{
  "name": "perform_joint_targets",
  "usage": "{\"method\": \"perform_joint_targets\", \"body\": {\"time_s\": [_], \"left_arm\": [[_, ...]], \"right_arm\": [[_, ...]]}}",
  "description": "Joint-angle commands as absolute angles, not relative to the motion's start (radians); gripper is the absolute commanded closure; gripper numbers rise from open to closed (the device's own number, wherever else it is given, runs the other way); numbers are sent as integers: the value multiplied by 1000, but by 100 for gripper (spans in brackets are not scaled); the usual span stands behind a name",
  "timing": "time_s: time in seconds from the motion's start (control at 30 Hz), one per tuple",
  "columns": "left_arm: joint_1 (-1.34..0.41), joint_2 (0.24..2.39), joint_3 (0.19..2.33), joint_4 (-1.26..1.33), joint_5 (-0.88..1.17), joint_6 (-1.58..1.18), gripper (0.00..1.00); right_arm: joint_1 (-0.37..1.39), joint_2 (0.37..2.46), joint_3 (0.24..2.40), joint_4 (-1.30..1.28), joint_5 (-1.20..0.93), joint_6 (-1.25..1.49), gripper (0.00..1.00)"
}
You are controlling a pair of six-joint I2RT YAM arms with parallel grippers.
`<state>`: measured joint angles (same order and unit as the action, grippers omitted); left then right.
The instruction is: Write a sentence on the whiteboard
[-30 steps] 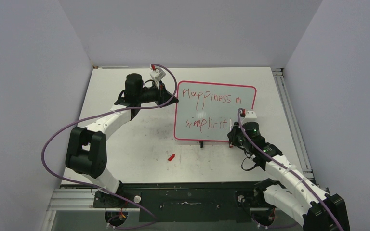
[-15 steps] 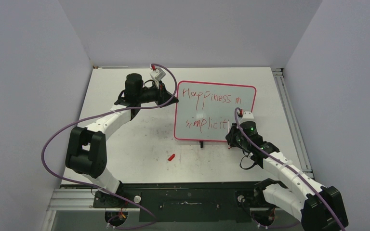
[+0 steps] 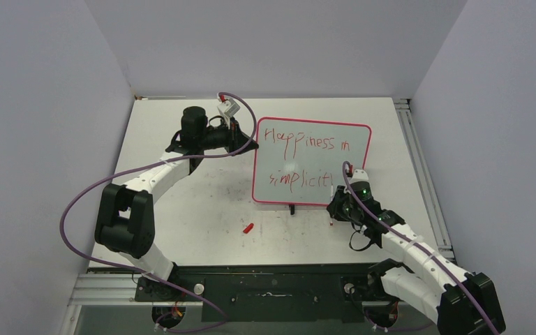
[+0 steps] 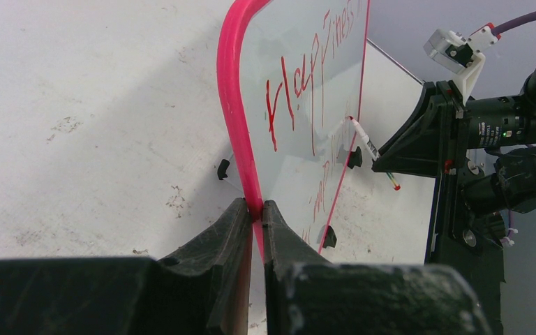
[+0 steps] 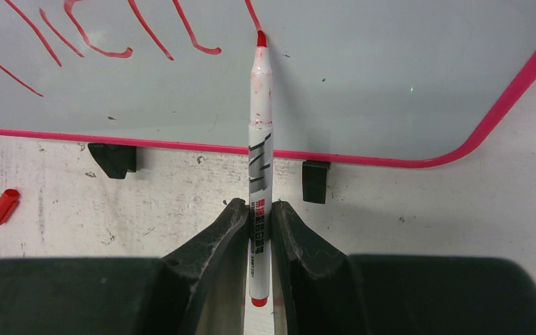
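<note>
Finishing the sentence is in hand: red marker clamped by right gripper, whiteboard by left gripper; a final "y" is judged needed.

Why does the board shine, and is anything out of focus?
Top external: even light, with a soft glare spot on the whiteboard. Left wrist: the board mirrors the marker; the left end effector, near the lens, looks soft. Right wrist: the marker's label is sharp, the right end effector slightly softer.
</note>
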<state>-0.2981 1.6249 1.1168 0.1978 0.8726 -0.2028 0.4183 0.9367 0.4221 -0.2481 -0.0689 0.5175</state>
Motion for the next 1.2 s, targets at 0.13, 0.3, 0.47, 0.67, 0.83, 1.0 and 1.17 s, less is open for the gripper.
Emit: {"method": "perform_joint_targets", "body": {"time_s": [0.13, 0.3, 0.47, 0.67, 0.83, 1.0, 1.17], "left_arm": [[-285, 1566, 1131, 267, 902, -202, 100], [-285, 1565, 1129, 265, 902, -202, 100], [-285, 1566, 1131, 265, 902, -202, 100], [-284, 1566, 1133, 265, 904, -202, 100], [-284, 1567, 1132, 265, 904, -202, 100], [-284, 1566, 1131, 267, 904, -204, 100], [-284, 1565, 1132, 268, 905, -206, 100]], "right_arm": [[410, 860, 521, -302, 51, 472, 95], [407, 909, 541, -272, 73, 445, 95], [400, 952, 551, -253, 70, 439, 95], [397, 986, 545, -248, 27, 441, 95], [397, 1003, 526, -245, -29, 450, 95], [397, 1008, 505, -248, -66, 471, 95], [399, 1003, 469, -246, -115, 510, 95]]}}
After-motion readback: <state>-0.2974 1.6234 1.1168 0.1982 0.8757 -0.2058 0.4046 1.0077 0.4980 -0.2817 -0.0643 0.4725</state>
